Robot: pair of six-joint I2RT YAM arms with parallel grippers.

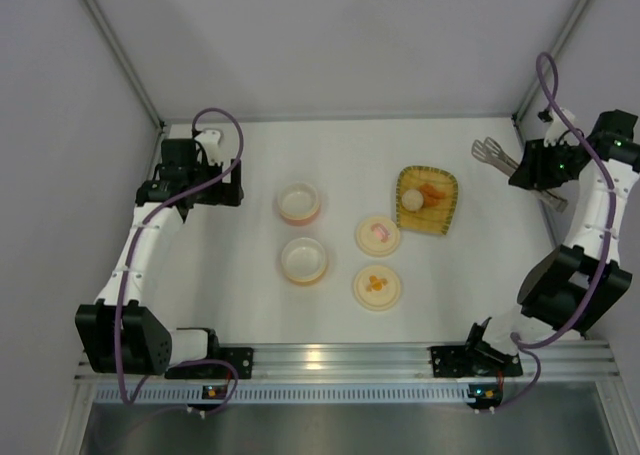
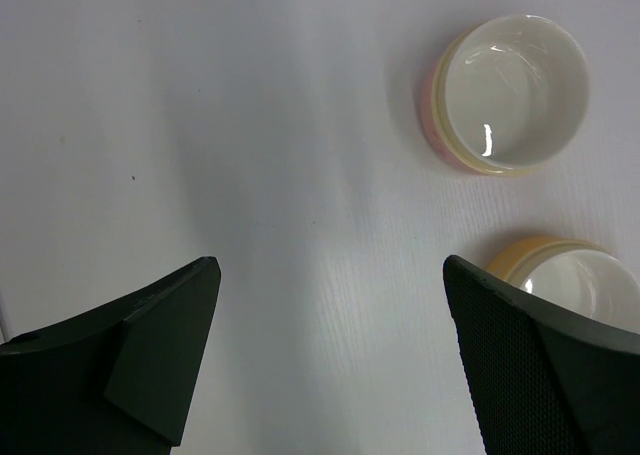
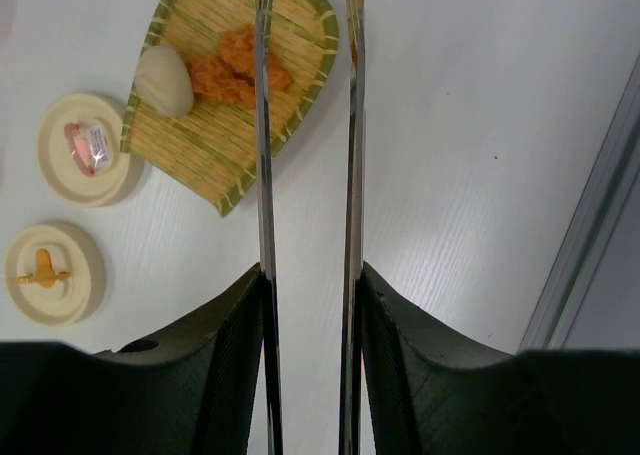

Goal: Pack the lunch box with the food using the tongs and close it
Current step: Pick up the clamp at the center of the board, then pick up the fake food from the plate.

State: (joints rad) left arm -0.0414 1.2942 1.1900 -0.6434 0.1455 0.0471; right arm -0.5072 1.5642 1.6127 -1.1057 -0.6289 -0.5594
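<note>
The tongs (image 1: 490, 153) are slim grey metal, and my right gripper (image 1: 520, 173) is shut on them at the far right of the table. In the right wrist view the two tong arms (image 3: 263, 175) run straight out between my fingers (image 3: 308, 275), slightly apart and with nothing between them. They point toward the yellow woven tray (image 3: 200, 155). The food lies on that tray (image 1: 440, 215): a cream ball (image 1: 413, 199) (image 3: 165, 80) and orange chunks (image 1: 432, 191) (image 3: 235, 67). Two round lunch box bowls, one pink (image 1: 298, 203) and one orange (image 1: 304, 260), stand uncovered at centre left. My left gripper (image 1: 232, 183) (image 2: 328, 265) is open and holds nothing, left of the bowls (image 2: 515, 90).
Two flat cream lids lie between the bowls and the tray, one with a pink mark (image 1: 378, 235) (image 3: 88, 147) and one with an orange mark (image 1: 378, 286) (image 3: 52, 272). Grey walls close off the back and sides. A metal frame post (image 3: 590, 235) runs close to my right gripper.
</note>
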